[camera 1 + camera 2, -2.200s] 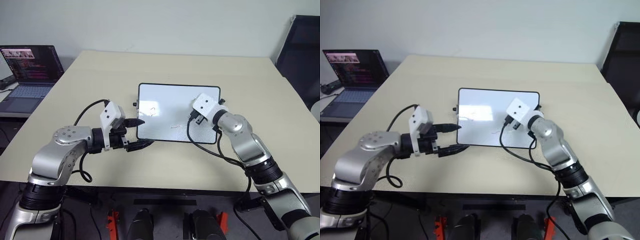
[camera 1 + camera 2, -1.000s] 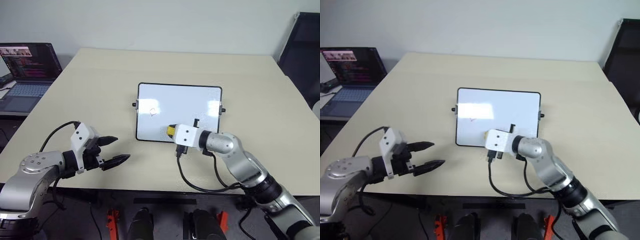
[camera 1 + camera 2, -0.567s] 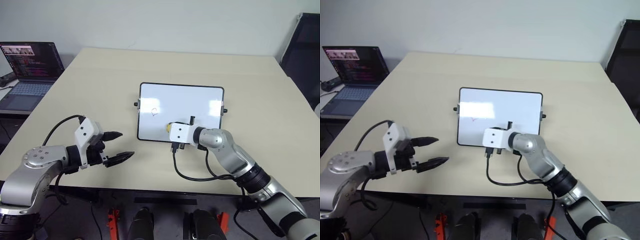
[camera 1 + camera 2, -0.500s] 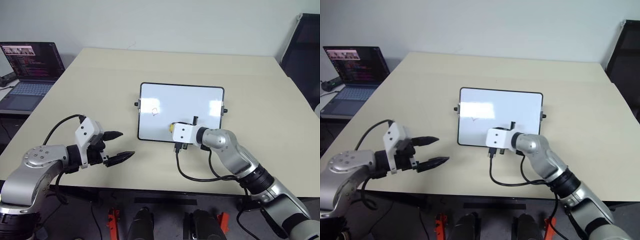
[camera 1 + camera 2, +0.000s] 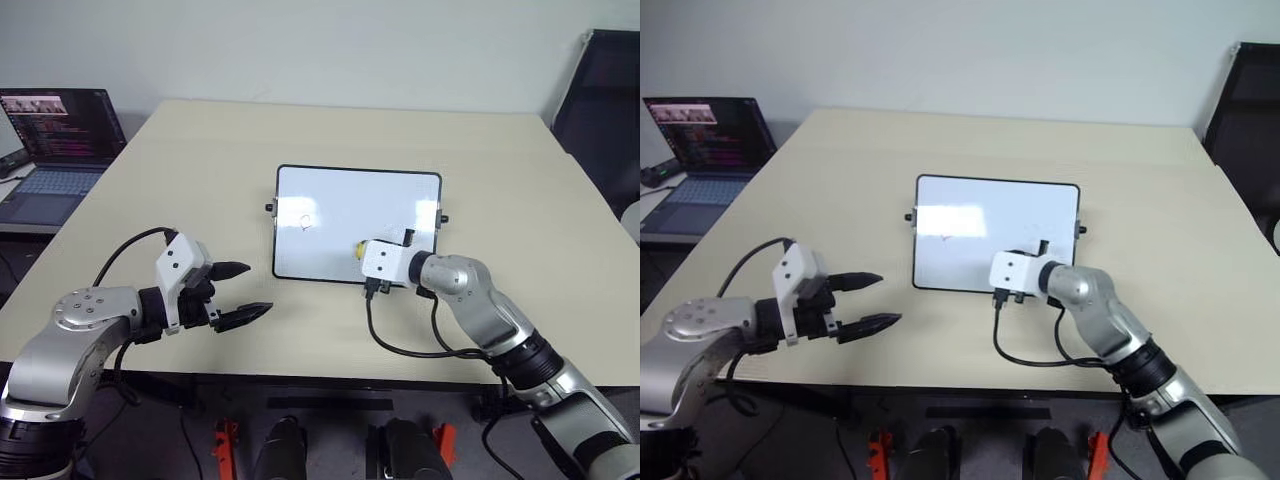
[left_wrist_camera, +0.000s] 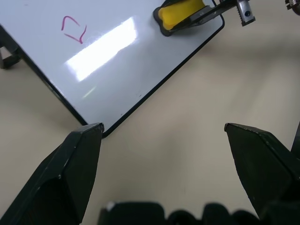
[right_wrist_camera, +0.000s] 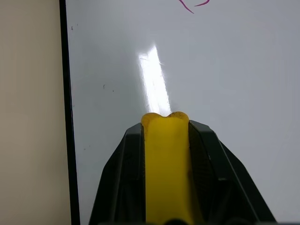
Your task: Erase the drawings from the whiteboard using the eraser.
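Observation:
The whiteboard [image 5: 355,205] lies flat at the middle of the tan table. One small red drawing [image 5: 305,222] sits near its left side, also seen as a scribble [image 6: 74,29] in the left wrist view. My right gripper [image 7: 165,126] is shut on the yellow eraser [image 5: 358,248], which presses on the board close to its near edge, right of centre. The drawing [image 7: 192,5] lies ahead of the eraser [image 7: 166,164], apart from it. My left gripper [image 5: 258,288] hovers open over the table off the board's near left corner, holding nothing.
An open laptop [image 5: 55,140] stands on a side table at the far left. A black chair [image 5: 600,100] is at the far right. Black cables hang from both wrists. The table's near edge [image 5: 300,378] runs just below the arms.
My right gripper came from the board's right side to its near edge and slid the eraser a little rightward. The short red stroke there is gone. My left gripper drew back from the board's corner.

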